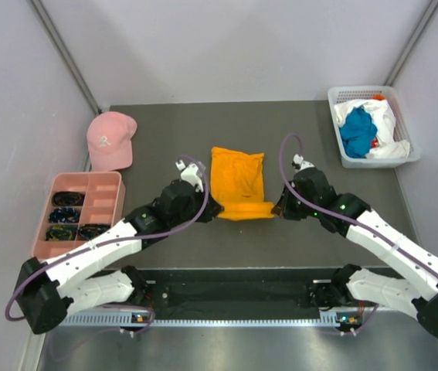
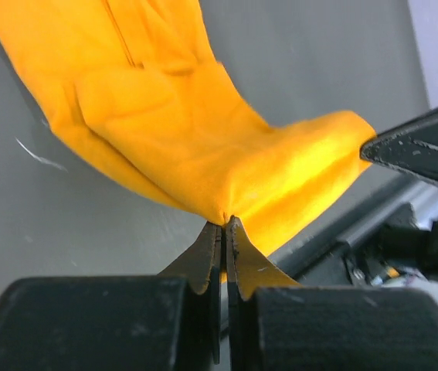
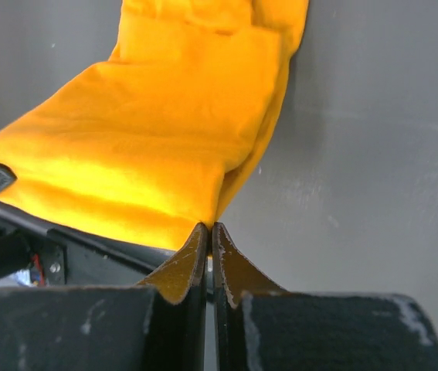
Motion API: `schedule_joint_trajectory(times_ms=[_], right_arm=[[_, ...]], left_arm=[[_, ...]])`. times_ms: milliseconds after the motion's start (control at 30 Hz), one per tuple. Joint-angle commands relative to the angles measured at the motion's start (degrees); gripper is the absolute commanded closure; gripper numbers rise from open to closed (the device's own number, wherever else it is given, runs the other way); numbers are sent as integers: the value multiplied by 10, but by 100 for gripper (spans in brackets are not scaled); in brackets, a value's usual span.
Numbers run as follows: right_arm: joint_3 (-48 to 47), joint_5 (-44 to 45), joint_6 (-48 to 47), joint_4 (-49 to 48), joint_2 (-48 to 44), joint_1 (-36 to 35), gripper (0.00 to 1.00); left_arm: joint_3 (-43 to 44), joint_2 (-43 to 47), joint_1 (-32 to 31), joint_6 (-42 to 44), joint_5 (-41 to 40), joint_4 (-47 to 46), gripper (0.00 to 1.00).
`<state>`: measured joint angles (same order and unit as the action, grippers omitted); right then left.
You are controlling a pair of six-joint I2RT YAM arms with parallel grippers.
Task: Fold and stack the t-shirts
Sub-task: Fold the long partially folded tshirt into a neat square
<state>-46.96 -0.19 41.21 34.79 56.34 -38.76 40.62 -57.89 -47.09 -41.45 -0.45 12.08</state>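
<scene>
Nearest, the left gripper (image 1: pixel 212 209) and the right gripper (image 1: pixel 279 209) sit at the two near corners of the orange t-shirt (image 1: pixel 238 184). Each is closed tight on a pinch of its cloth. Both wrist views show the jaws pressed together with orange fabric caught at the tips. Between them the near edge of the shirt is lifted off the table (image 1: pixel 203 124) and sags in a shallow curve. The far part lies flat near the middle of the table.

The shirt looks narrowed into a rough rectangle, with doubled layers and no sleeves spread to the sides. I judge that the side folds are made and that the fold in hand brings the near half over the far half. That fold is not yet laid down.

To the left, a pink tray (image 1: pixel 87 176) with small dark items and, beyond it, a pink cap (image 1: pixel 110 139) lie well apart from the shirt. At the far right a basket (image 1: pixel 381 162) holds a teal t-shirt (image 1: pixel 358 133) and a white t-shirt (image 1: pixel 392 144), both bunched and unfolded. As I read it, one shirt is partway folded, at least two wait in the basket, and no stack exists yet.
</scene>
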Motion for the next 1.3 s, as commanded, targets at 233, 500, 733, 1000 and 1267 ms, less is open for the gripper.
schedule_joint_trajectory(times_ms=[233,500,733,1000,1267], right_arm=[[-116,39,-81,-70,104,32,100],[-168,-22,-111,-113,174,94,100],[-217,-55,-133,-154,250,117,100],[-275,-85,-141,-183,344,129,100],[-300,-94,-148,-197,396,144,100]], left_arm=[[74,-104,12,87,-97,-90,100],[106,-144,55,112,-104,-145,100],[130,-193,108,124,-71,-180,100],[135,-251,140,121,-43,-226,100],[172,-315,162,126,-21,-253,100]])
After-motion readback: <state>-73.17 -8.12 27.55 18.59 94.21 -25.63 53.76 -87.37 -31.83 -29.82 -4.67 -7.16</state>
